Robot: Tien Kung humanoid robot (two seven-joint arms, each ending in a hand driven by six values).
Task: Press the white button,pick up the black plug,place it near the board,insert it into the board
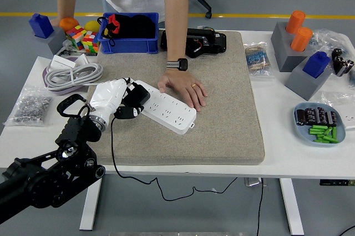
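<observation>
The left hand's fingers (126, 111) clasp the black plug (136, 97) at the left end of the white board (166, 108), centre-left of frame on the grey mat (222, 125). A person's hand (184, 89) presses the board's far edge.

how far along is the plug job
Picking up looks done: the left hand grips the black plug at the left end of the white board, which a person's hand steadies. Whether the plug is seated can't be told. The button press can't be judged.

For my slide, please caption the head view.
Robot's left hand holds the black plug at the white power strip, steadied by a person's hand.
</observation>
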